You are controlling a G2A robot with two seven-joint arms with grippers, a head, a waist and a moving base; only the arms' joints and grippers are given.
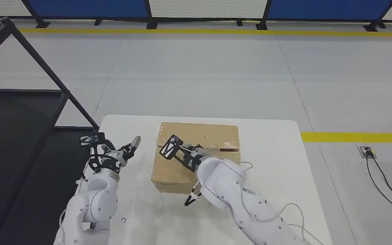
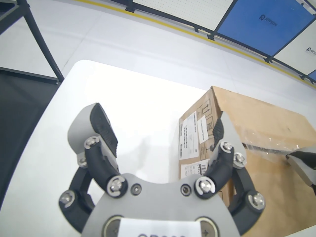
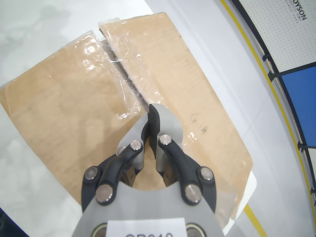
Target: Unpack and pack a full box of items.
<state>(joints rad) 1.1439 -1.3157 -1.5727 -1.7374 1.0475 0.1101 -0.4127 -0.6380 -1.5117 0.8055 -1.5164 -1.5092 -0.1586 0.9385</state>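
Cardboard box (image 1: pixel 202 133) near middle of white surface (image 2: pixel 138 94), flaps down, centre seam (image 3: pixel 128 80) under crinkled clear tape (image 3: pixel 93 55), split open at one end. Likely stiff-walled, and heavy if full; flaps thin and bendy, tape slick and stretchy. Best taken by a flap edge along the seam, not by the smooth sides. Right gripper (image 3: pixel 151 109) clenched, tips on the seam, nothing visibly held. Left gripper (image 2: pixel 160 113) released, just beside the labelled end (image 2: pixel 191 136). Black frame (image 1: pixel 37 79) off beyond the surface edge. Only obstacle to the flaps: the tape.
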